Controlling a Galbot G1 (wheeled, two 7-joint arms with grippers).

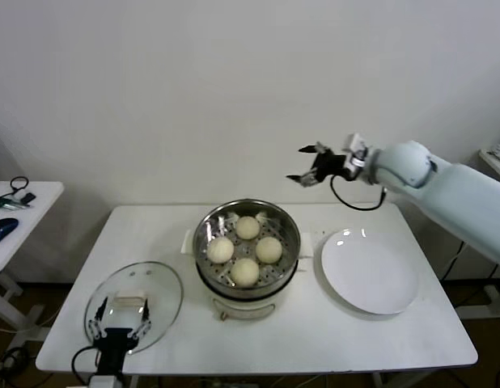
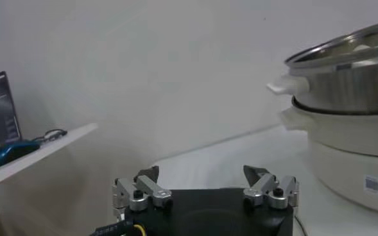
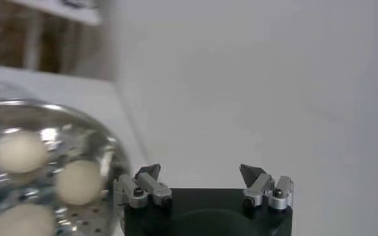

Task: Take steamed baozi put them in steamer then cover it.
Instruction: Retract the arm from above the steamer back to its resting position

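Still uncovered steamer (image 1: 247, 246); cover (image 1: 134, 305) apart

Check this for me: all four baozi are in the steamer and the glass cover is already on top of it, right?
Not quite. The four baozi are in the steamer, but the head view shows the glass cover lying on the table to the steamer's left, by the left pincer, not on top.
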